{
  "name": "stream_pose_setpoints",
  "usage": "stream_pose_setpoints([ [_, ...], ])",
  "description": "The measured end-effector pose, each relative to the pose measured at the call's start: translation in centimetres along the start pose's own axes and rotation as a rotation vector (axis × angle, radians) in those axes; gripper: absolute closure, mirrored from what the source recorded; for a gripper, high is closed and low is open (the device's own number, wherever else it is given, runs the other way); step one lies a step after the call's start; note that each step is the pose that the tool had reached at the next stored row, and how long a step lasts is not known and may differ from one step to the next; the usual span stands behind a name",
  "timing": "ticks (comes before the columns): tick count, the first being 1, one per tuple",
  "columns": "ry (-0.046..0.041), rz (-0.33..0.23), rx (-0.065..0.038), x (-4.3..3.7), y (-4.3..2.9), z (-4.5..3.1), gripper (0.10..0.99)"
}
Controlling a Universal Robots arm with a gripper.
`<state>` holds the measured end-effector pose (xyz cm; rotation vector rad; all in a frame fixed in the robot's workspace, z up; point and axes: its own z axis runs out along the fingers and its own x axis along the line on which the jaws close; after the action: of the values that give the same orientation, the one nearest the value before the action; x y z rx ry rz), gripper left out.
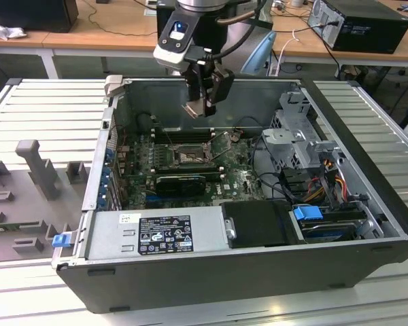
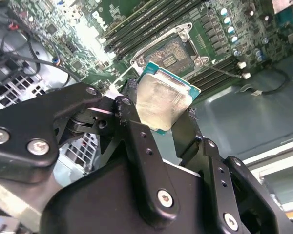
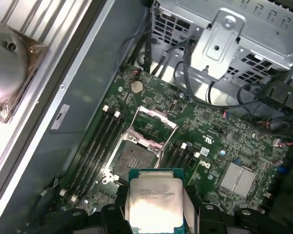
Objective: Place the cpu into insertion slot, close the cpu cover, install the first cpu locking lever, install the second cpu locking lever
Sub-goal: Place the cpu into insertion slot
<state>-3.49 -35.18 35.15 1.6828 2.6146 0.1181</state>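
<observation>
In the exterior view, the grey metal power-supply box with a printed label (image 1: 156, 234) lies closest to the camera, well in front of the square insertion slot with its dark centre and silvery rim (image 1: 188, 157). Both sit inside the open dark-grey computer case (image 1: 211, 278). Just in front of the slot, a long black finned block (image 1: 180, 182) lies across the green circuit board (image 1: 239, 178). To the exterior view's right of the slot stands a perforated silver metal drive cage (image 1: 296, 136), with bundled cables trailing below it.

The slot (image 3: 134, 158) lies uncovered and holds no chip. In the first wrist view the thin silvery cpu cover (image 3: 157, 117), a square frame with a middle cut-out, is swung back from the slot on one side. A thin wire locking lever (image 2: 223, 71) stands off the slot's edge in the second wrist view. Long narrow black memory slots (image 3: 100, 141) run alongside the slot.

Above the slot and clear of it hangs the black two-fingered gripper (image 1: 202, 109) on the arm. Its fingers (image 2: 132, 114) pinch the small flat square cpu (image 1: 194, 109) by two opposite edges. The chip's pale silvery face (image 2: 163, 97) shows in both wrist views (image 3: 154, 195), and the gripper (image 3: 155, 204) frames it from either side.

Beyond the slot rises the case's far wall, and behind that stand light wooden tables (image 1: 109, 30) carrying a black box (image 1: 367, 24).
</observation>
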Motion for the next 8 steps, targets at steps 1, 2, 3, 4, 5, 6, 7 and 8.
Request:
stream_pose_setpoints([
  [1, -0.0013, 0.016, 0.0, 0.0, 0.0, 0.03, 0.557],
  [2, -0.0035, 0.043, -0.001, 0.0, -0.01, 0.07, 0.557],
  [3, -0.0046, 0.058, -0.001, 0.0, -0.01, 0.11, 0.557],
  [4, -0.0065, 0.081, -0.001, 0.0, -0.01, 0.16, 0.557],
  [5, -0.0092, 0.113, -0.002, 0.0, -0.02, 0.26, 0.557],
  [6, -0.0117, 0.145, -0.002, 0.0, -0.03, 0.37, 0.557],
  [7, -0.014, 0.173, -0.003, -0.01, -0.04, 0.47, 0.557],
  [8, -0.0157, 0.195, -0.003, -0.01, -0.04, 0.53, 0.557],
])
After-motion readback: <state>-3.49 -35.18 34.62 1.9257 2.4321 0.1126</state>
